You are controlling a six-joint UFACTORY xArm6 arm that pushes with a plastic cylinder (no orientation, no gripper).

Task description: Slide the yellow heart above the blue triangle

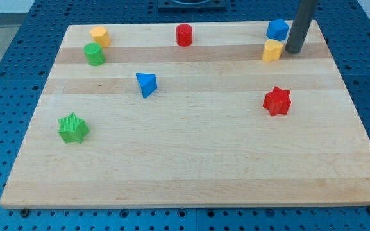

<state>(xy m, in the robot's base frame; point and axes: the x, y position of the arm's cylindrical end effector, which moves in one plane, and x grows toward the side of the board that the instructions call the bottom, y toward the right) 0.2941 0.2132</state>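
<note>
The yellow heart point(272, 50) lies near the view's top right on the wooden board point(191, 167). The blue triangle point(146, 84) lies left of the board's middle, far to the left of the heart and a little lower. My tip point(294, 51) stands just to the right of the yellow heart, close to it or touching it; I cannot tell which. The rod rises out of the view's top.
A blue cube point(277, 29) sits just above the heart, left of the rod. A red star point(277, 101) lies below the heart. A red cylinder point(183, 34) is at top middle. A yellow block point(99, 35) and a green cylinder point(94, 54) are at top left, a green star point(73, 128) at left.
</note>
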